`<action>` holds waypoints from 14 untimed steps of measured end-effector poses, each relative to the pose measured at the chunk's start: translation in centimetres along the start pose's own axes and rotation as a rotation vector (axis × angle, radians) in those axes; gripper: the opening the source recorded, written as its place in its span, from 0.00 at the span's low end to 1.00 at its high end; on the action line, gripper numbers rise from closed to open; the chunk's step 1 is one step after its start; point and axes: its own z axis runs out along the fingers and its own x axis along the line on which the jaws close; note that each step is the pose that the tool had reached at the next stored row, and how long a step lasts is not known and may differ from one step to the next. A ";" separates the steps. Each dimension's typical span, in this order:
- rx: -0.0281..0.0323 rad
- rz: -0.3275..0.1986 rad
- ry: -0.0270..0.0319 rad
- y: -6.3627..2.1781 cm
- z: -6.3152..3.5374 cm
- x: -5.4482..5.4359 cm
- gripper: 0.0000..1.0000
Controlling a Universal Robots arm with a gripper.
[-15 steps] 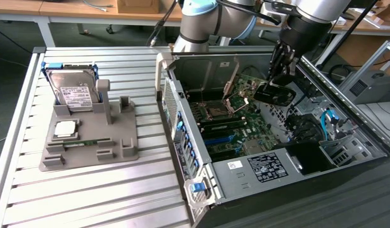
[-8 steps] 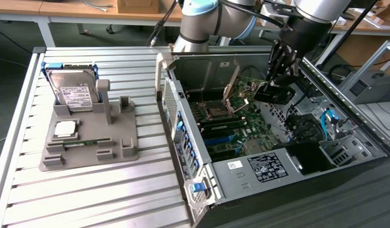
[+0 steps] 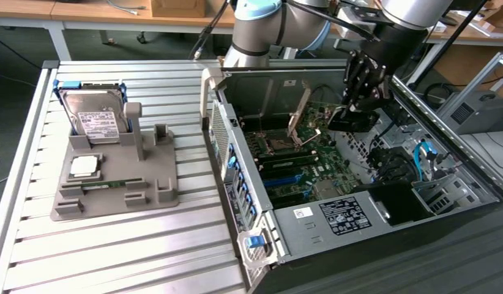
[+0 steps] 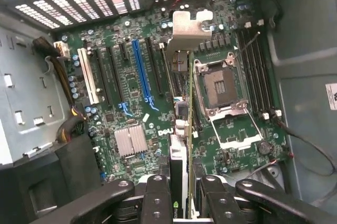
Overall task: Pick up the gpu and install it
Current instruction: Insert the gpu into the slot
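Green motherboard (image 4: 131, 87) is showing white "DELL" lettering; the white label on the hard drive (image 3: 100, 119) is too small to read. The gripper (image 4: 181, 203) is pinching the gpu (image 4: 179, 155) edge-on between partly closed fingers, inside the open case (image 3: 447, 153), over that motherboard.

So the gripper (image 4: 183, 200) has the gpu (image 4: 179, 155) pinched edge-on between its black fingers (image 4: 157, 197), over the motherboard (image 4: 131, 103). The card runs just beside the CPU socket (image 4: 221, 84). The long blue slot (image 4: 141, 71) and the silver heatsink (image 4: 130, 140) are across the card from that socket.
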 end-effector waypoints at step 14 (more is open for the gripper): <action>-0.0048 -0.191 0.0037 0.00 0.00 0.0 0.27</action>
